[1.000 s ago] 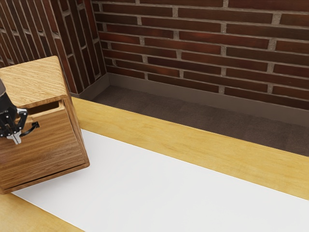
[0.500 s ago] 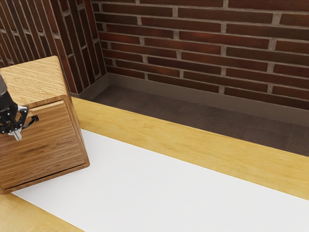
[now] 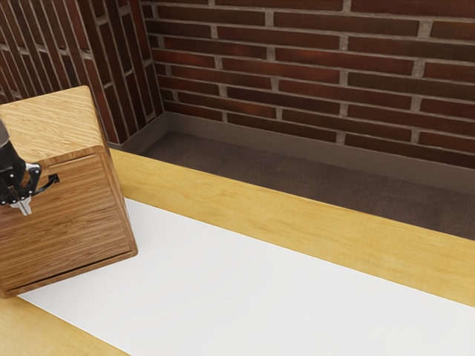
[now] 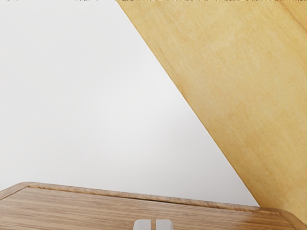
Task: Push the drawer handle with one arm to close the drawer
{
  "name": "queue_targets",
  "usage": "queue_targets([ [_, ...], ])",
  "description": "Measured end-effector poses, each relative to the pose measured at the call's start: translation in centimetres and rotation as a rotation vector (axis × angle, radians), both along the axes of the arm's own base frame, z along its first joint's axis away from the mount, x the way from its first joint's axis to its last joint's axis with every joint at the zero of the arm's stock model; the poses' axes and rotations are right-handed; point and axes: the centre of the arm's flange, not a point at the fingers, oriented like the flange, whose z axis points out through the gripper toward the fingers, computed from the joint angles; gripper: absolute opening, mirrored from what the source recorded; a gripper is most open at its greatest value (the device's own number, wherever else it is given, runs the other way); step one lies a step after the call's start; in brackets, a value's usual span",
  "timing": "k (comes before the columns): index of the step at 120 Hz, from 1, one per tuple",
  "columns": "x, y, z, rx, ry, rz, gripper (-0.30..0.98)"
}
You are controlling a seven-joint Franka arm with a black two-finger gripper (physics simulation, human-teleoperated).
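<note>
At the exterior view's left edge my gripper (image 3: 25, 207) is shut, its light fingertips together in front of the wooden drawer front (image 3: 78, 215). The dark curved handle (image 3: 51, 181) stands out from the upper part of that front, and my gripper overlaps its near end; whether they touch I cannot tell. The drawer front sits level within the cabinet (image 3: 56, 122) frame, with no opening along its top. In the wrist view the closed gripper (image 4: 153, 224) shows its two pale tips side by side over the wooden drawer front (image 4: 86, 209).
A white mat (image 3: 252, 274) lies on the yellow wooden table (image 3: 297, 211), extending from the cabinet toward the exterior view's right. Brick walls (image 3: 312, 70) rise behind the table.
The drawer has slid inward and the dark gap above its front has vanished. My gripper and the handle have moved slightly up in the exterior view, along with the front.
</note>
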Motion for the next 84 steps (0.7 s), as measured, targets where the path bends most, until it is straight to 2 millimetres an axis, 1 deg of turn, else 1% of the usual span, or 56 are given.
queue_targets([
  [10, 0.0, -0.7, 0.0, -0.003, 0.003, -0.010, -0.10],
  [14, 0.1, -1.7, 0.4, -0.002, -0.001, -0.025, -0.10],
  [22, 0.3, -4.3, 1.5, -0.003, -0.008, -0.060, -0.10],
  [30, 0.6, -8.1, 2.7, -0.008, -0.002, -0.101, -0.10],
  [35, 1.1, -10.2, 2.9, -0.023, 0.016, -0.111, -0.10],
  [42, 2.6, -12.6, 3.7, -0.045, 0.036, -0.095, -0.10],
  [48, 4.2, -15.4, 5.6, -0.042, 0.032, -0.086, -0.09],
  [52, 5.3, -16.9, 6.8, -0.046, 0.034, -0.067, -0.07],
  [60, 7.4, -19.0, 8.4, -0.050, 0.048, -0.011, 0.01],
  [67, 9.4, -21.4, 10.0, -0.034, 0.050, 0.038, 0.12],
  [72, 10.7, -22.3, 10.7, -0.025, 0.059, 0.097, 0.21],
  [84, 13.1, -23.0, 11.9, 0.005, 0.072, 0.271, 0.39],
])
